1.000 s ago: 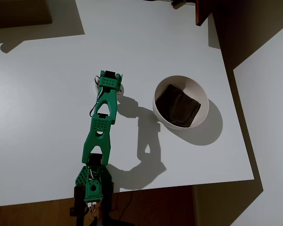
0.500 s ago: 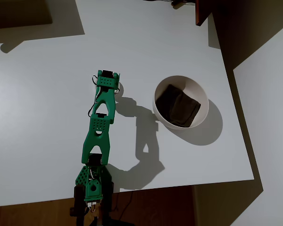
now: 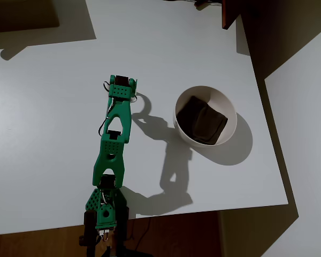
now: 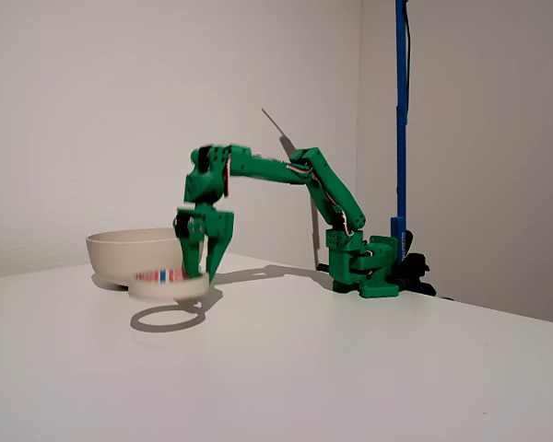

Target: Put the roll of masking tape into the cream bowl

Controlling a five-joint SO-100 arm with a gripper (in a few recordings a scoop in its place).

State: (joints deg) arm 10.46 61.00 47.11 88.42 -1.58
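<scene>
Cream masking tape roll pinched in green gripper, lifted off table; transfer to cream bowl w/ dark cloth pending.

Arm: the green arm is reaching out from its base, with the upper link rising and the forearm running nearly level.
Wrist: it is bending down.
End effector: the end effector is pointing downward, its fingers gripping the roll of masking tape, lifted off the desk.
</scene>
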